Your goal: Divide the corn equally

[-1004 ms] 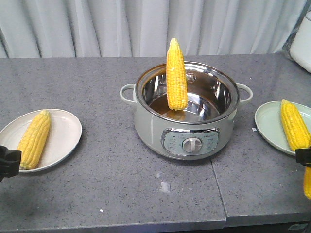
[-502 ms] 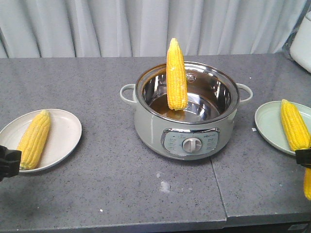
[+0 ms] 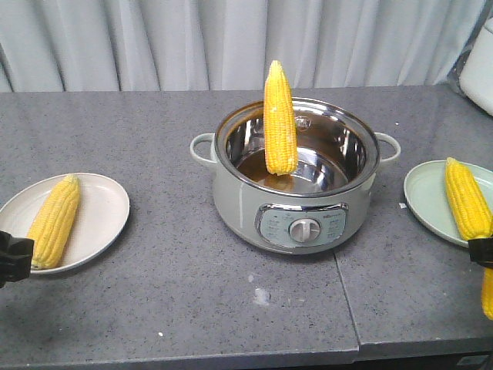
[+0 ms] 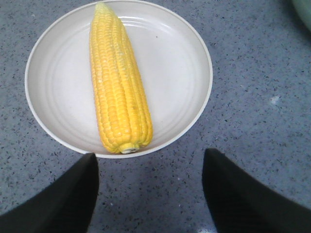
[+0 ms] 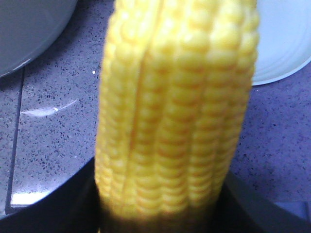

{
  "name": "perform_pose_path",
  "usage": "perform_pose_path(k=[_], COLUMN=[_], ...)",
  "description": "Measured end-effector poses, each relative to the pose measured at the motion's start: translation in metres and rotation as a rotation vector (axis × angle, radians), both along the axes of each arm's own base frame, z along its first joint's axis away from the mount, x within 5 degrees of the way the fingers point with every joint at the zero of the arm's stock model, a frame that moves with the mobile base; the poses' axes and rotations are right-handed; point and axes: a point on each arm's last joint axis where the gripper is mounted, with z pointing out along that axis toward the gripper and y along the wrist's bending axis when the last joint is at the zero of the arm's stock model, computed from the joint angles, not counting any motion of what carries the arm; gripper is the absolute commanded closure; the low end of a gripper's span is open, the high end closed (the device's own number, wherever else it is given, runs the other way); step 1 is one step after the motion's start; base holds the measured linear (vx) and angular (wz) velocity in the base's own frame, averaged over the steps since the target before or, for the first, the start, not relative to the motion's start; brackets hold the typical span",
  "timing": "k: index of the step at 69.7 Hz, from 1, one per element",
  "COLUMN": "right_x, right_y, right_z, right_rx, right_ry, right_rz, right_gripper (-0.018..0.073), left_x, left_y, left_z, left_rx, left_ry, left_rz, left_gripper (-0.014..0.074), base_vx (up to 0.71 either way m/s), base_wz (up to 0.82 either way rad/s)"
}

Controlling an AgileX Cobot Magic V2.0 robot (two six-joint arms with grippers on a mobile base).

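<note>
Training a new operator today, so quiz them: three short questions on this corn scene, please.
1. True or false: the left gripper holds a cob.
2. How many cobs show in the front view?
3. The cob in the electric pot is: A lying flat; B standing on end; C on a plate.
Key: 1 false, open and empty. 2 four: white plate, pot, green plate, right gripper. 3 B.

No legible text is showing in any view. The pot (image 3: 231,181) is carrying a control panel (image 3: 276,222) on its front wall. Small printed marks are sitting at 9 and 3 o'clock of the dial (image 3: 306,229), all too small and blurred to read.
</note>
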Motion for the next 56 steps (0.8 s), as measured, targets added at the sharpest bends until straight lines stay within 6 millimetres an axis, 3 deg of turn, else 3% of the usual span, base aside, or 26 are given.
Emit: perform_pose_path(k=[40,45,56], right_x=[-0.001,-0.001,-0.001], right_y=[0.0,0.0,0.0], right_z=[0.0,0.0,0.0], right_rx=[0.001,0.001,0.001], right_ry=[0.009,0.01,0.01], right_rz=[0.001,0.001,0.001], right_gripper=[0.0365,0.0365,0.0365], left_x=[-0.001,0.0,0.008], left_y=[0.0,0.0,-0.001], left_z=[-0.001,0.006,0.043], left_rx=[0.002,0.001,-0.011], left_ry=[0.021,0.01,-0.078], left_rz=[-0.001,-0.002,-0.004], left_gripper=[0.0124,0.0124,0.0124], base_vx=[0.0,0.0,0.0], base_wz=[0.0,0.0,0.0])
